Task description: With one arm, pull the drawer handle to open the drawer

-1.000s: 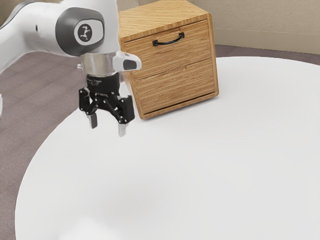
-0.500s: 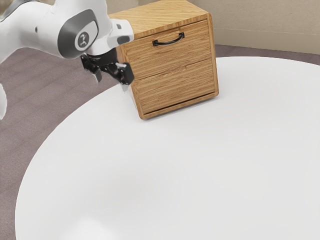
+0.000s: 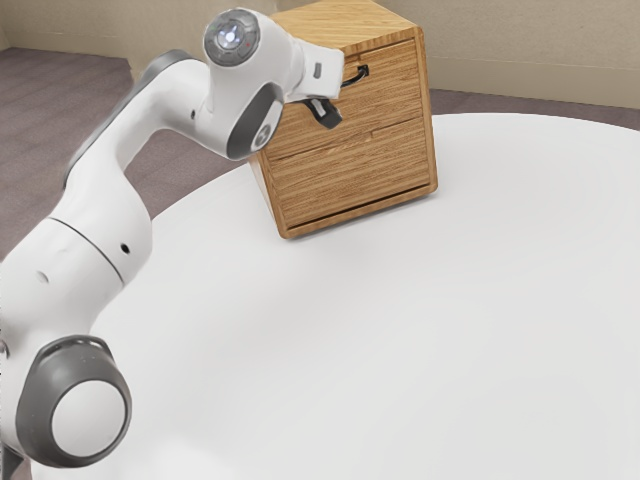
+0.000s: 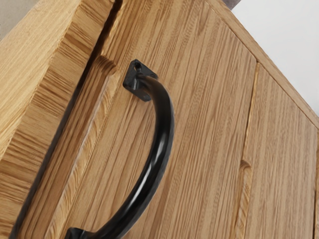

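Since the handle [image 4: 158, 149] is a thin black bow screwed to the wood at both ends, we judge it stiff, hard and smooth. A loose grip would likely slide along it, so the best hold is across the middle of the arch, where it stands furthest off the wood. It belongs to the drawer [image 3: 385, 85], the upper of two in a wooden cabinet [image 3: 330, 30] that stands near the far edge of the round white table [image 3: 450, 320]. That drawer is shut, flush with its frame.

Our gripper [image 3: 326, 108] is close against the drawer front, at the handle's end on the exterior view's left. We cannot tell how wide it stands or whether it has hold of anything. In the wrist view the handle curves close under the hand, with one mount plate in full view and part of the other showing.

The cabinet looks solid, yet it stands free on the table. We judge that a sharp tug could drag the whole box instead of sliding the drawer, so a steady, straight pull seems wiser.

Edges to mind are the cabinet's top board just above the handle and the seam with the lower drawer [image 3: 350, 170] beneath it. Nothing stands on the table in front of the cabinet, so the drawer has wide room to come out
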Controlling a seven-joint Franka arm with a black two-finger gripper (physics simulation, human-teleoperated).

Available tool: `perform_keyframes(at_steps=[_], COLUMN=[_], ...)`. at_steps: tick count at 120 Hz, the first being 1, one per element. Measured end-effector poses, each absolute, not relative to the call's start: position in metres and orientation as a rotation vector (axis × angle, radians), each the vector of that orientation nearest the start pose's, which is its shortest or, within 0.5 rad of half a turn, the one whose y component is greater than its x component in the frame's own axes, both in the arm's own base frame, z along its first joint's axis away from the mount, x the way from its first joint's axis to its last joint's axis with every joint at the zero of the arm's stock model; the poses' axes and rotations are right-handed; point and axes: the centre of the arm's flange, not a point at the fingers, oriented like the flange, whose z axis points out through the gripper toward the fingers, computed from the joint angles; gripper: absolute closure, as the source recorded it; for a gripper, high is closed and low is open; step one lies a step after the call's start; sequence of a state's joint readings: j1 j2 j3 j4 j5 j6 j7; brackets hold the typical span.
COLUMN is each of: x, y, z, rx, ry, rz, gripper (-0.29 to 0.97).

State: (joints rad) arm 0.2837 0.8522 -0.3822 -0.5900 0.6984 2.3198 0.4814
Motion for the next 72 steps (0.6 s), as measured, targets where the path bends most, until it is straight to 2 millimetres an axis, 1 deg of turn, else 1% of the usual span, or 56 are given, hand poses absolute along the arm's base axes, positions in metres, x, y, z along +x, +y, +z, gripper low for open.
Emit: perform_keyframes(at_steps=[11, 22, 30, 40, 47, 54, 62, 72], x=[0.789, 0.794, 0.798, 0.798, 0.797, 0.796, 0.798, 0.801], y=[0.106, 0.095, 0.093, 0.098, 0.114, 0.123, 0.127, 0.126], z=[0.632, 0.624, 0.617, 0.614, 0.613, 0.612, 0.605, 0.595], rx=[-2.173, -2.136, -2.113, -2.09, -2.093, -2.092, -2.092, -2.093], ry=[0.718, 0.798, 0.841, 0.874, 0.87, 0.875, 0.893, 0.925], rz=[-0.992, -1.015, -1.016, -1.011, -1.011, -1.009, -1.003, -0.991], gripper=[0.0, 0.0, 0.0, 0.0, 0.0, 0.0, 0.0, 0.0])
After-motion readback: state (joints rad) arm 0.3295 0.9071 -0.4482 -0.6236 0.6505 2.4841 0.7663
